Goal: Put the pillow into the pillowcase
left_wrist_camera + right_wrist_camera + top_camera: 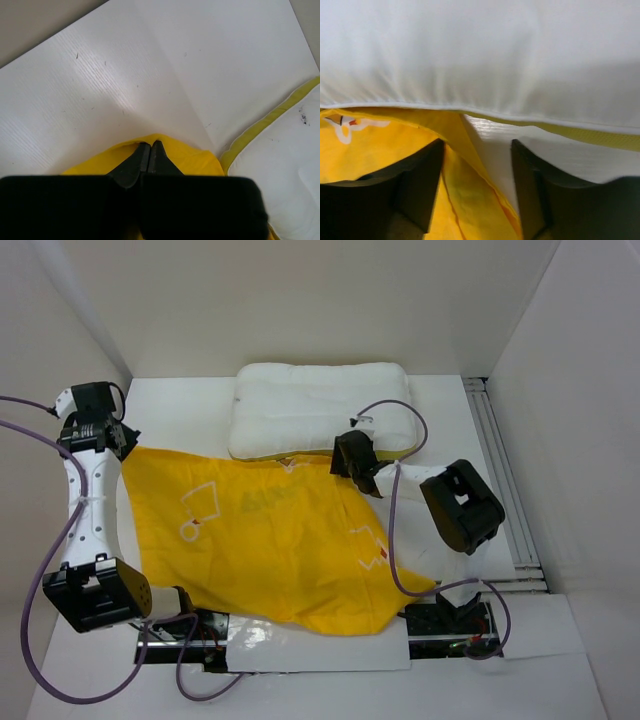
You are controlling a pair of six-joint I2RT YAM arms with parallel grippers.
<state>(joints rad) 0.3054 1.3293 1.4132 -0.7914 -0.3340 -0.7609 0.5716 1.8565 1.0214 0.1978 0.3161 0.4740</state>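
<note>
The pillow (320, 405) is a puffy white rectangle, corners rounded, yellow strip along its near edge; it lies at 12 o'clock on the ribbed white table (100, 90); the pillowcase (270, 540), thin creased yellow cloth with pale printed outlines, lies flat at centre, touching the pillow; the left gripper (148, 146) pinches its 10 o'clock corner; the right gripper (477, 145), fingers spread, straddles its 1 o'clock edge.

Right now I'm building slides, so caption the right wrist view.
Open right gripper straddles the pillowcase edge, the pillow just beyond it.
</note>
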